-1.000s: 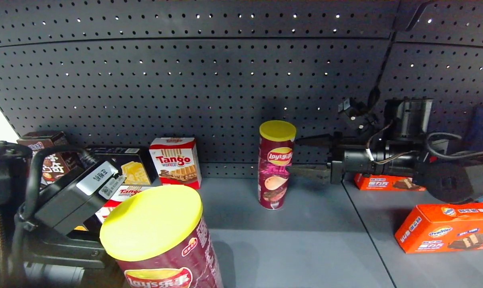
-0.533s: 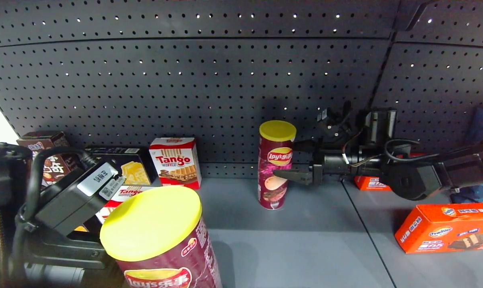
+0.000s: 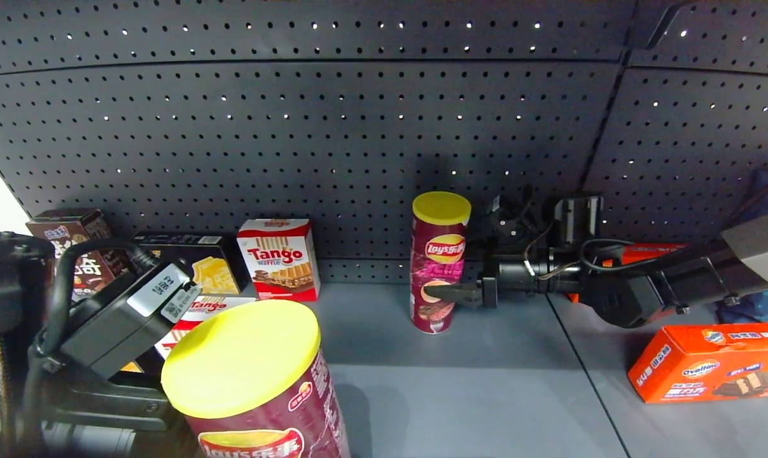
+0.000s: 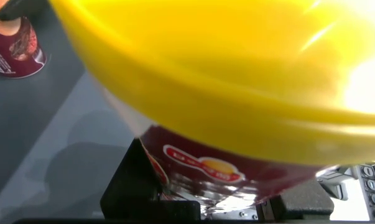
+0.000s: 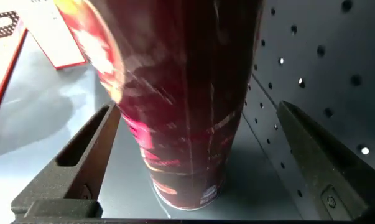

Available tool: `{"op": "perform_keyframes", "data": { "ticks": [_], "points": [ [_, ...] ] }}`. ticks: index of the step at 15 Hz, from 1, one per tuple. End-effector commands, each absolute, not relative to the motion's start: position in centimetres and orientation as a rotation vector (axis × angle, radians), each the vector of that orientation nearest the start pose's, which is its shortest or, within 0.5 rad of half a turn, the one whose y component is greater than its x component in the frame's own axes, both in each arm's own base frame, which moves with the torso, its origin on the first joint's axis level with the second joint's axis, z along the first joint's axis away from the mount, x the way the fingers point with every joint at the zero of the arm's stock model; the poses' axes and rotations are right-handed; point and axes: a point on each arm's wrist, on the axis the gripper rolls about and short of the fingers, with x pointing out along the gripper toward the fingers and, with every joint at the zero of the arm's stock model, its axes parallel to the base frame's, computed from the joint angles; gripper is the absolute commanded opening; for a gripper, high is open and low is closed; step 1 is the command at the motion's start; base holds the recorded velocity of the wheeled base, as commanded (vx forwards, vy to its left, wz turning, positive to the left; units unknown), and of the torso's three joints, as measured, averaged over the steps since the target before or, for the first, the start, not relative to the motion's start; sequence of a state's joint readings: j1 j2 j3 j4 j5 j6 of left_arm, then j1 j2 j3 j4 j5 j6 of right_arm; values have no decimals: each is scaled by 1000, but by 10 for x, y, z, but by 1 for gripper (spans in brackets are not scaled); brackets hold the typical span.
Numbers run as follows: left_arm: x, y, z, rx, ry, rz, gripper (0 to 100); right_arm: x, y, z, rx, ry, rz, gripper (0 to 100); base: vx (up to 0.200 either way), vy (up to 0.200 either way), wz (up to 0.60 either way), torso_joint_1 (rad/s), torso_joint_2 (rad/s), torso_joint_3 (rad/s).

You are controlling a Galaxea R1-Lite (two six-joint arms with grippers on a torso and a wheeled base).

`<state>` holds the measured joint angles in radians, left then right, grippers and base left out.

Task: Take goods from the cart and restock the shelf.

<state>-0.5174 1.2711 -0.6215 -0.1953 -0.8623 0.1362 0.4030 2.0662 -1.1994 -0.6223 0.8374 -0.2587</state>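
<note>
On the grey shelf [image 3: 485,381], a tall dark red chip can [image 3: 439,254] with a yellow lid, standing straight up, close to the black wall with holes [image 3: 294,140] at the back. Around that can, the right gripper [image 5: 196,163], stretched in from the right side. Fingers [image 5: 81,165] spread wide open, one in front of the can and one behind it, with a little gap on each side in the right wrist view, so not squeezing it. Close to the head camera, at the front left, a second chip can [image 3: 256,381], same dark red, same yellow lid. Held low on its body by the left gripper [image 4: 206,190], with the black fingers clamped on both sides of it. Left of the standing can, a red and white wafer box [image 3: 280,257], upright, right by the wall. Farther left, a black box [image 3: 199,261] with a yellow picture, then a brown box [image 3: 72,245] at the end. In front of those, lying down and partly hidden by the left arm, a flat wafer box [image 3: 209,306]. Over on the right, a flat orange box [image 3: 708,369] near the front edge, well apart from the standing can. Behind the right arm, by the wall, a back orange box [image 3: 644,250], mostly hidden.
</note>
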Motion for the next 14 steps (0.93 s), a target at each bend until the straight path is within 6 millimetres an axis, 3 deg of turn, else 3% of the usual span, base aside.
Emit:
{"op": "perform_keyframes", "data": {
  "ticks": [1, 7, 8, 14],
  "points": [
    [149, -104, 200, 28, 389, -1383, 0, 370, 176, 148, -163, 113, 1260, 100, 0, 0, 0, 0, 0, 0],
    [146, -102, 197, 27, 396, -1381, 0, 381, 181, 136, -160, 128, 1261, 100, 0, 0, 0, 0, 0, 0],
    [145, -101, 197, 27, 396, -1380, 0, 382, 182, 137, -161, 121, 1262, 0, 0, 0, 0, 0, 0, 0],
    [144, -101, 197, 24, 394, -1376, 0, 367, 181, 146, -163, 124, 1261, 0, 0, 0, 0, 0, 0, 0]
  ]
}}
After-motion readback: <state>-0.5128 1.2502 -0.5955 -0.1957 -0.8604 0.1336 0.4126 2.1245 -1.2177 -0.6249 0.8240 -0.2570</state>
